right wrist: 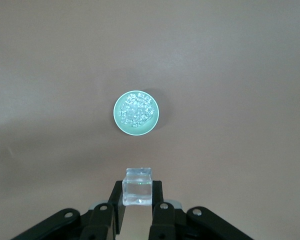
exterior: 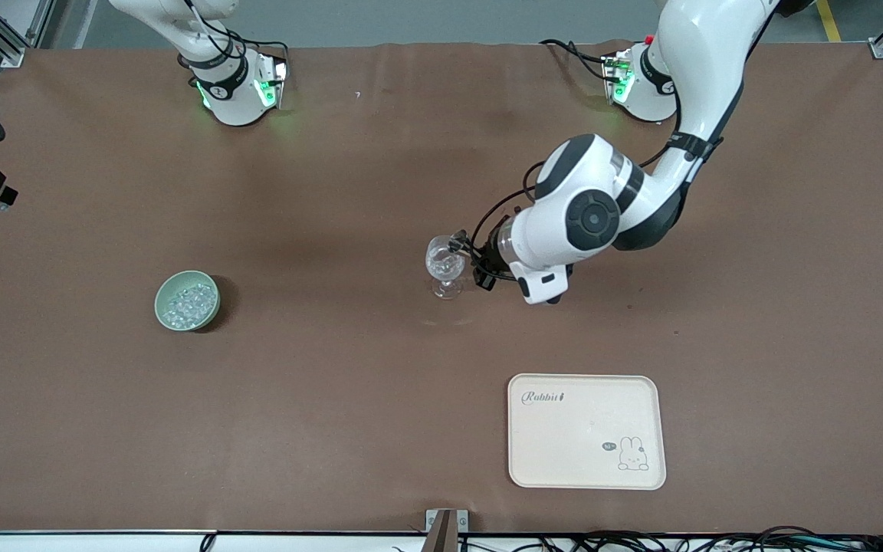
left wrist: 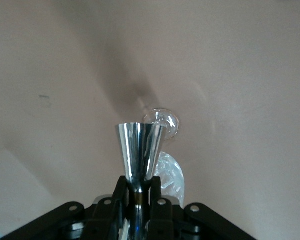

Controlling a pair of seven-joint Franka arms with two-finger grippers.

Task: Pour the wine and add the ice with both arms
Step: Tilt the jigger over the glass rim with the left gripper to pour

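Silvery jigger (left wrist: 139, 152) tipped over the glass; ice (exterior: 187, 301) heaped in green bowl.

Wine (left wrist: 138, 155) (inside jigger) unseen

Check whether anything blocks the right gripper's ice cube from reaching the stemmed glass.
Nothing visible on the table does. The right gripper holds an ice cube above the ice bowl. But the left gripper holds the jigger at the stemmed glass.

Cream rabbit-print tray (exterior: 586, 431) on brown table (exterior: 334, 399), nearer camera than stemmed glass (exterior: 445, 265).
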